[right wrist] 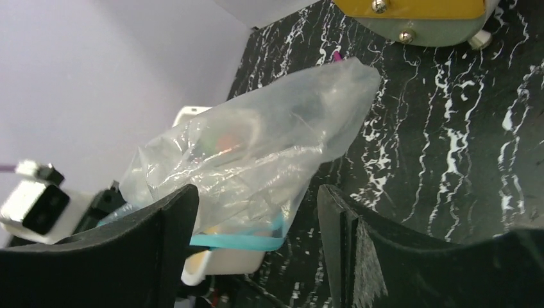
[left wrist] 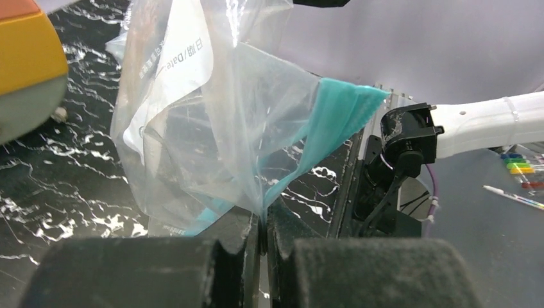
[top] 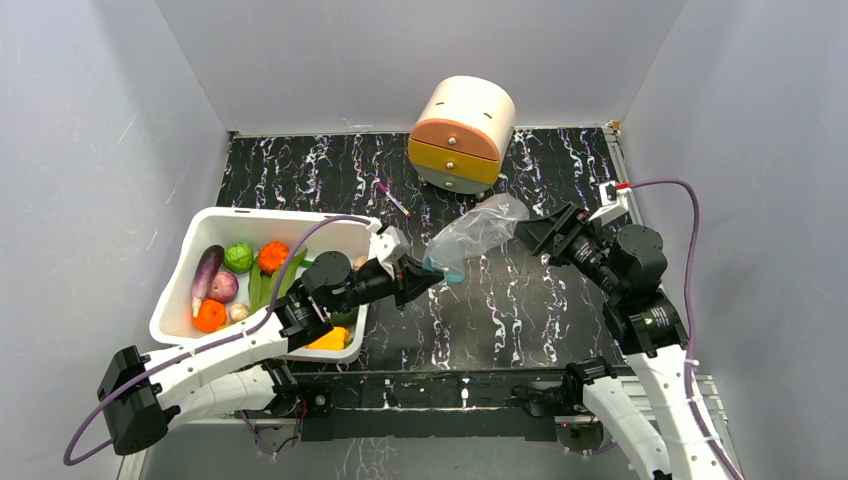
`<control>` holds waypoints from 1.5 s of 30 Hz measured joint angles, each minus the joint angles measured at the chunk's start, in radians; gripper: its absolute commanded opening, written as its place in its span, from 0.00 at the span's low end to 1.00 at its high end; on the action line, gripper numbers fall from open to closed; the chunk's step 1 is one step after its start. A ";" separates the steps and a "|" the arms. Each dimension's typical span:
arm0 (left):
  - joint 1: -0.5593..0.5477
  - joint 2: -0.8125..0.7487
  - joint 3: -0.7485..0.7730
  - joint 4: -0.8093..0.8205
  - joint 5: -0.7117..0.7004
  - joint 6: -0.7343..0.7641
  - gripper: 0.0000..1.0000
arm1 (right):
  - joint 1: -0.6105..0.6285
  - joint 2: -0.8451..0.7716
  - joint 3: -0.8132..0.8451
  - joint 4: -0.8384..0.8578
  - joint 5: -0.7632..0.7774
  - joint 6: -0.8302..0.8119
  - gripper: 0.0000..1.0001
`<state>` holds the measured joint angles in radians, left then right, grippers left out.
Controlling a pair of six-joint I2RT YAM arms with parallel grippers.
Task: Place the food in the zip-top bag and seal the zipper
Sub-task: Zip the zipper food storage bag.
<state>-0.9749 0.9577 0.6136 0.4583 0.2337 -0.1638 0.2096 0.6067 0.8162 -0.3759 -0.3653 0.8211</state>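
Observation:
The clear zip-top bag (top: 475, 232) hangs lifted over the black marble table, empty. My left gripper (top: 425, 272) is shut on the bag's edge beside the blue-green zipper strip (left wrist: 333, 122); the left wrist view shows the film pinched between the closed fingers (left wrist: 264, 224). My right gripper (top: 530, 232) is open at the bag's far end, and in its wrist view the bag (right wrist: 269, 141) and strip (right wrist: 237, 242) lie between the spread fingers. The food lies in the white tub: eggplant (top: 206, 272), green piece (top: 238, 257), orange fruit (top: 273, 256), red-pink fruit (top: 223, 287), yellow pepper (top: 330, 340).
The white tub (top: 190, 265) stands at the left under my left arm. A round drawer unit (top: 462, 134) with orange and yellow fronts stands at the back. A pink pen (top: 392, 198) lies in front of it. Grey walls close three sides.

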 measured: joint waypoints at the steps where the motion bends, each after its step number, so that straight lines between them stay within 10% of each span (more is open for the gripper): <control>1: 0.000 0.000 0.002 -0.013 -0.004 -0.018 0.00 | 0.000 -0.002 -0.001 -0.002 -0.012 -0.042 0.67; 20: 0.000 -0.037 0.087 -0.254 -0.093 -0.167 0.00 | 0.000 -0.100 0.071 -0.124 0.177 -0.271 0.67; 45: 0.000 0.059 0.196 -0.274 0.005 -0.402 0.00 | 0.001 -0.096 -0.296 0.341 -0.370 -0.255 0.49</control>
<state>-0.9749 1.0168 0.8101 0.1844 0.2382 -0.5663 0.2108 0.5106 0.5198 -0.0353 -0.7357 0.5659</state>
